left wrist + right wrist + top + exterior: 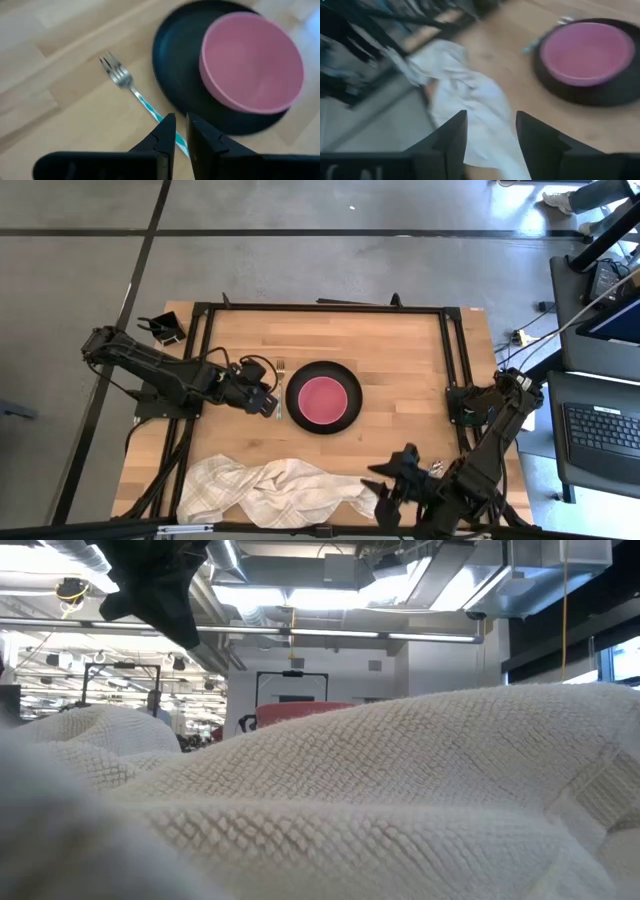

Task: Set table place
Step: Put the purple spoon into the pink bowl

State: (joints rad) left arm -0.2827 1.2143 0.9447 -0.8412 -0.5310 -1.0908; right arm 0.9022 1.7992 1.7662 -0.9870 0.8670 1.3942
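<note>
The black plate (345, 418) lies mid-table with the pink bowl (323, 397) resting in it. The fork (280, 383), with silver tines and a teal handle, lies flat on the wood just left of the plate. My left gripper (181, 131) is over the fork's handle end (150, 107), fingers together but for a slit. My right gripper (490, 131) is open over the right end of a white towel (280, 490) at the table's near edge. I cannot make out the spoon. My left gripper comes at the fork's handle end (161, 118) slanting down from the table's left. The handle runs under one finger (167, 132) and shows in the slit. I cannot tell whether the fingers touch it. The fork lies flat on the table.
The crumpled towel fills most of the low view (400, 800), with the bowl's rim (300, 712) just above it. A small black holder (163, 329) stands off the table's far left corner. Bare wood (400, 350) lies right of the plate.
</note>
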